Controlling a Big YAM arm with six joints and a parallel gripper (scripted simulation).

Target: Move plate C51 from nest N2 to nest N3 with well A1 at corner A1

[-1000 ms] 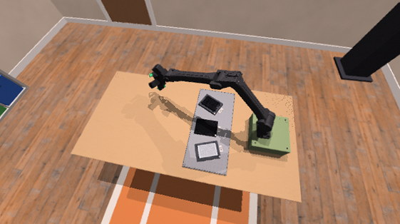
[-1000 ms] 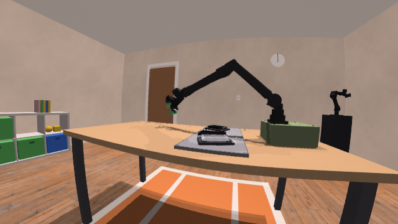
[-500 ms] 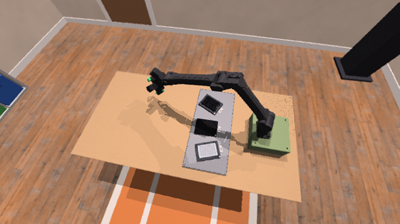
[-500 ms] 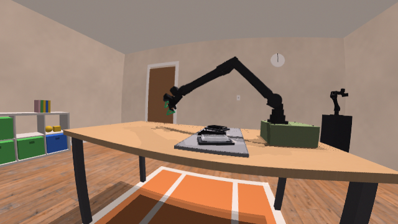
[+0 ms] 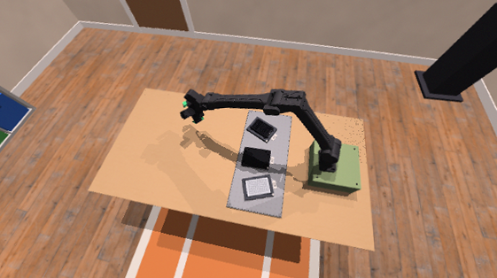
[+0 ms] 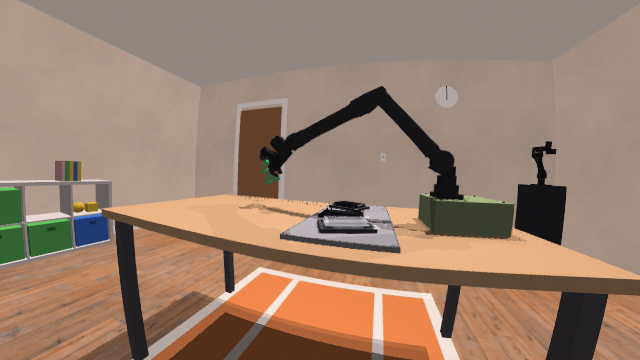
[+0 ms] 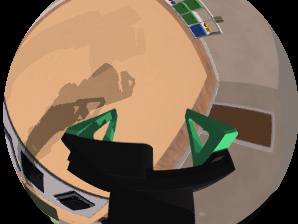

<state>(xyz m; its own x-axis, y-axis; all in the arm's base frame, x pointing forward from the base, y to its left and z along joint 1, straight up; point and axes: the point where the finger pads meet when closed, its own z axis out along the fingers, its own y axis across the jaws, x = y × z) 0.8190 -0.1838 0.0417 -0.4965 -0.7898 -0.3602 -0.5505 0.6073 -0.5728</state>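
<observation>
The black arm's green-fingered gripper (image 5: 191, 110) hangs wide apart and empty near the worktop's far left corner, apparently not yet approaching the plates on the grey rectangular deck (image 5: 238, 192) nearer the right edge

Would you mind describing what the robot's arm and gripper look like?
The arm is matte black throughout, built of slim boxy links with chunkier joint housings, and stands on a sage-green block base. The gripper has a black crossbar body carrying two bright green, triangular open-frame fingers. No cables or markings are visible.
</observation>
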